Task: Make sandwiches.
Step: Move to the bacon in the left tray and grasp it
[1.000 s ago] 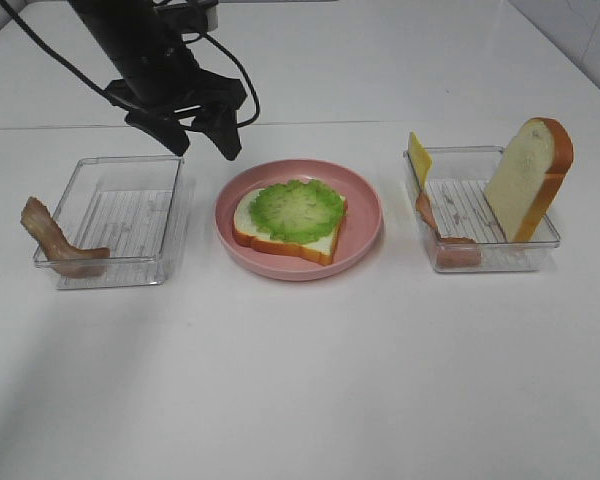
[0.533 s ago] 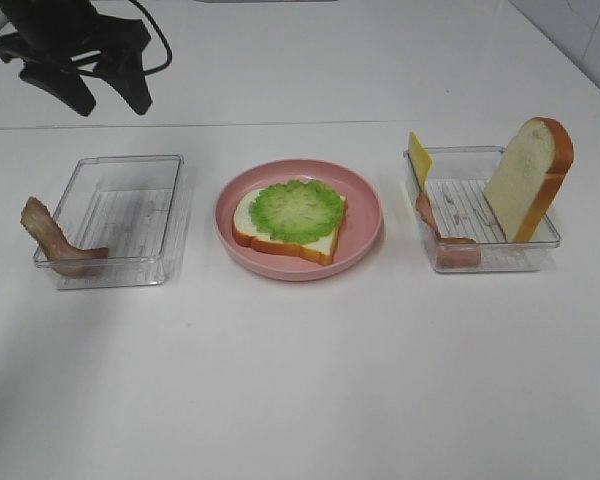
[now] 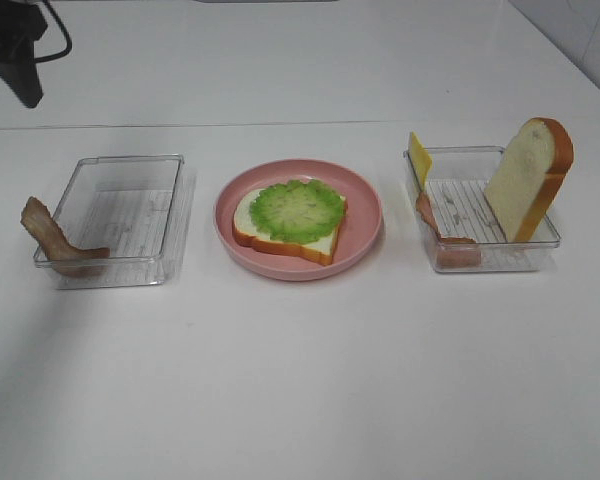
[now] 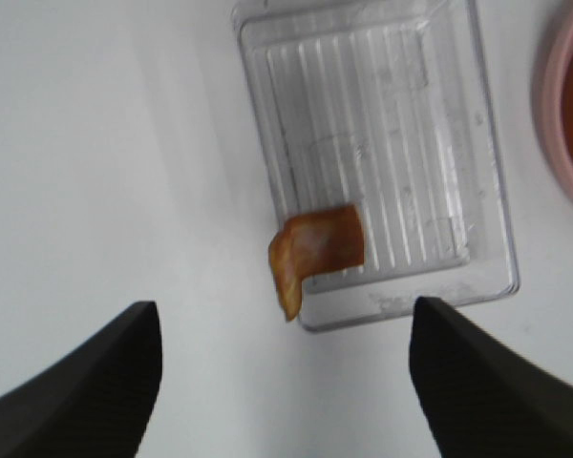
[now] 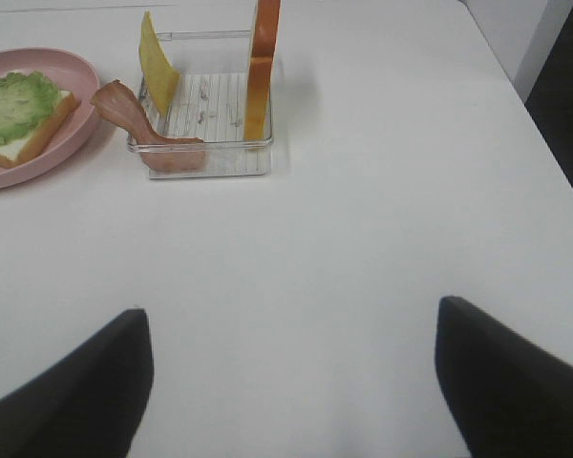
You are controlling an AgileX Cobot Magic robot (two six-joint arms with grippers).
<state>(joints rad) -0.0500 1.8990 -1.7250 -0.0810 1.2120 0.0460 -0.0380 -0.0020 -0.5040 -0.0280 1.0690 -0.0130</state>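
The sandwich stands as one bread slice (image 3: pixel 280 236) topped with green lettuce (image 3: pixel 298 209) on the pink plate (image 3: pixel 365 215). A bacon strip (image 3: pixel 48 235) hangs over the left edge of the left clear tray (image 3: pixel 120 215); it also shows in the left wrist view (image 4: pixel 315 250). The right clear tray (image 3: pixel 470 215) holds a yellow cheese slice (image 3: pixel 419 157), a bacon strip (image 3: pixel 445 238) and an upright bread slice (image 3: pixel 528 178). My left gripper (image 4: pixel 284 312) is open and empty, high above the left tray (image 4: pixel 382 143). My right gripper (image 5: pixel 291 310) is open and empty, over bare table near the right tray (image 5: pixel 205 105).
The left arm (image 3: pixel 15 50) shows only at the far left back corner of the high view. The right arm is out of that view. The table's right edge (image 5: pixel 554 181) drops off beside the right tray. White table surface surrounds the trays and plate.
My left arm has swung left from above the gap between the left tray and the plate to the far left back corner. The food, trays and plate have not moved.
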